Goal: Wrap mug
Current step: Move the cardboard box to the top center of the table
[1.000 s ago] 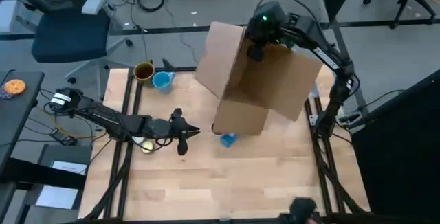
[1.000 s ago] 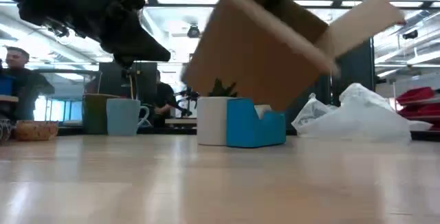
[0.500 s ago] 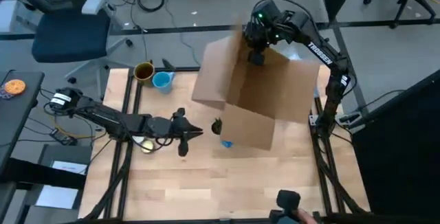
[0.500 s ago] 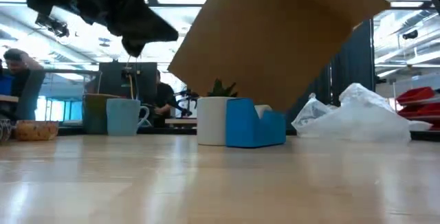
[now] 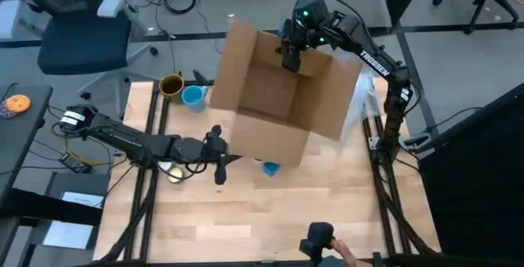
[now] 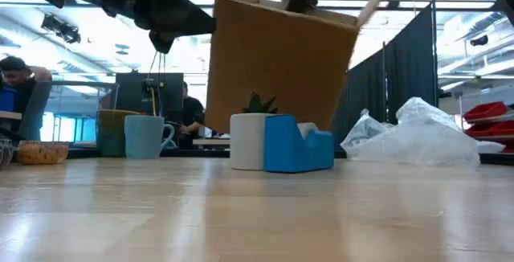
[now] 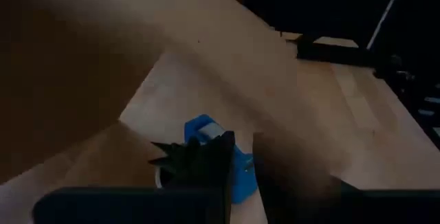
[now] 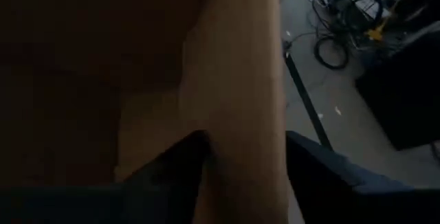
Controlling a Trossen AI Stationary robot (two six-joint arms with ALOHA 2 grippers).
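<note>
High view: the right gripper [image 5: 291, 54], clamped on the open cardboard box's [image 5: 274, 103] flap at upper centre, holds it tilted aloft; low view: the white plant pot [image 6: 247, 141] stands centre, rigid, breakable, best gripped by the rim; left wrist view: the left gripper [image 7: 242, 176] fingers sit narrowly parted.

The box [image 5: 274, 103] held up over the table is plain brown cardboard, matt and smooth-faced, and the table [image 5: 327, 210] is pale wood with a visible grain and a soft sheen in the low view. The blue tape dispenser [image 6: 297, 145] looks like smooth plastic, the two mugs [image 6: 148, 137] at the far left glazed and slightly glossy, and the crumpled white sheet [image 6: 418, 137] at the right thin, wrinkled plastic or paper.
</note>
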